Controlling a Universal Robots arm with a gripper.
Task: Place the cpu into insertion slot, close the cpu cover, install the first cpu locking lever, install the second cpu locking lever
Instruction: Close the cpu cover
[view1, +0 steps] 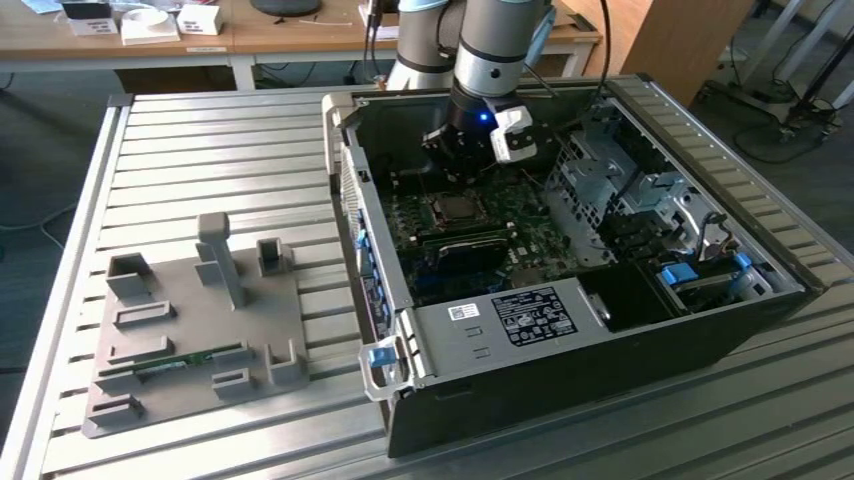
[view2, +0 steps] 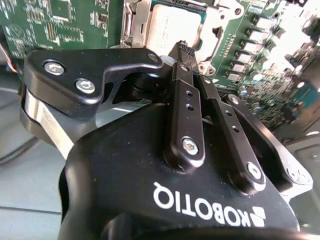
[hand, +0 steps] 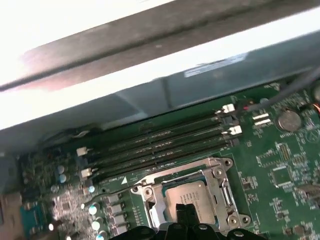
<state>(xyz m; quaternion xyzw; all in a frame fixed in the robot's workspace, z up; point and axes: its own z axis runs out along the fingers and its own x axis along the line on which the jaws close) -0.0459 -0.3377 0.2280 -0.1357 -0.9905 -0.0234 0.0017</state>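
Small silver-grey square cpu (hand: 187, 197) sits in dark silver-edged insertion slot (hand: 146, 194). Thin silver frame cpu cover (hand: 221, 192) looks down over it. Black two-finger hand (view2: 183, 49) closed, empty, tips over chip, contact unclear. Judgement: you press frame metal only, slowly, clear of long black memory slots (hand: 160, 145).

End effector (view2: 184, 50) closed, pointed downward.

White brand lettering (view2: 210, 209), seen upside down, stands on the black body of the pincer (view2: 182, 50) in the second wrist view. In the lower middle of the exterior view, a dark printed label (view1: 534, 312) and a small white sticker (view1: 463, 311) sit on the grey metal housing (view1: 447, 350); their print is too small to read
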